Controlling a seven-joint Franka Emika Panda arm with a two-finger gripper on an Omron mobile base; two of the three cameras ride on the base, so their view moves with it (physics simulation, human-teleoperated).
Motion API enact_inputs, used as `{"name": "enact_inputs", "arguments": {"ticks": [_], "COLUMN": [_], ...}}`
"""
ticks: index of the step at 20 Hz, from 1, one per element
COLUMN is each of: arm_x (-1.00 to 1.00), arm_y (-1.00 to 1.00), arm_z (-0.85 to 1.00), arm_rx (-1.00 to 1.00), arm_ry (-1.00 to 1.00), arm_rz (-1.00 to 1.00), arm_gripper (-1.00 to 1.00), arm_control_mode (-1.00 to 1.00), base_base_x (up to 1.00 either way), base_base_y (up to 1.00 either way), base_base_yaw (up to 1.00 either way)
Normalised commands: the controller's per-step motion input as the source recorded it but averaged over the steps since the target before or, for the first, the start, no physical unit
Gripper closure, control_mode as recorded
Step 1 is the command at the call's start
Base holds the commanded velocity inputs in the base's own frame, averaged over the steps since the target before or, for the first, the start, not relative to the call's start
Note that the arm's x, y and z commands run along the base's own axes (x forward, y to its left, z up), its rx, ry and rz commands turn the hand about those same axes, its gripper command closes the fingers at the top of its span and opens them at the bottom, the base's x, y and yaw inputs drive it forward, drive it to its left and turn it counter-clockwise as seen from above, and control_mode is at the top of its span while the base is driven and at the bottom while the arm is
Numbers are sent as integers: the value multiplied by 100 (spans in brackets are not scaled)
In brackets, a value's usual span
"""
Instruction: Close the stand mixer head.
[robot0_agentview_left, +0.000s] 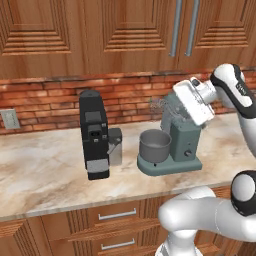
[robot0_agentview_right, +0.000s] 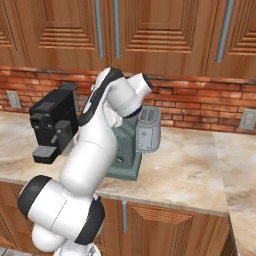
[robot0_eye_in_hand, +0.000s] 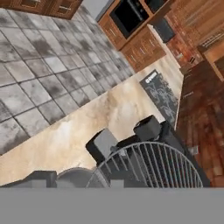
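Beside my raised stand mixer head (robot0_agentview_left: 172, 106) — black coffee machine (robot0_agentview_left: 93, 134), grey metal bowl (robot0_agentview_left: 154, 145); wire whisk (robot0_eye_in_hand: 148, 166) blocks my hand view — gripper's opening I cannot tell.

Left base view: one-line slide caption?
White robot hand on raised teal-grey stand mixer head, above grey metal bowl.

We see a beige marbled bench (robot0_agentview_left: 45, 170) running along a red brick backsplash (robot0_agentview_left: 45, 100), with a white wall outlet (robot0_agentview_left: 9, 119) set into the brick on the left and another outlet (robot0_agentview_right: 247, 119) on the right. Above it hang brown wooden cabinets (robot0_agentview_left: 60, 30) with panelled doors and long metal handles (robot0_agentview_left: 182, 27). Below the bench, wooden drawers (robot0_agentview_left: 115, 215) carry silver pulls. In the hand view we find a grey tiled floor (robot0_eye_in_hand: 39, 74), further wooden cabinets and a dark built-in oven (robot0_eye_in_hand: 129, 15).
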Motion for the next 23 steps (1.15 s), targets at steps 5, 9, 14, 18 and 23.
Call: {"name": "enact_inputs", "arguments": {"ticks": [5, 9, 14, 18, 23], "arm_x": [26, -15, -77, -52, -3], "arm_y": [100, 100, 53, 4, 0], "arm_z": [-58, 29, 13, -1, 0], "arm_rx": [-24, -37, -29, -5, 0], "arm_ry": [-10, -12, -21, -9, 0], "arm_rz": [41, 27, 0, -2, 0], "arm_gripper": [-100, -100, -100, -100, -100], "arm_control_mode": [-100, -100, -100, -100, -100], "base_base_x": [0, 0, 0, 0, 0], "base_base_y": [0, 0, 0, 0, 0], "base_base_yaw": [0, 0, 0, 0, 0]}}
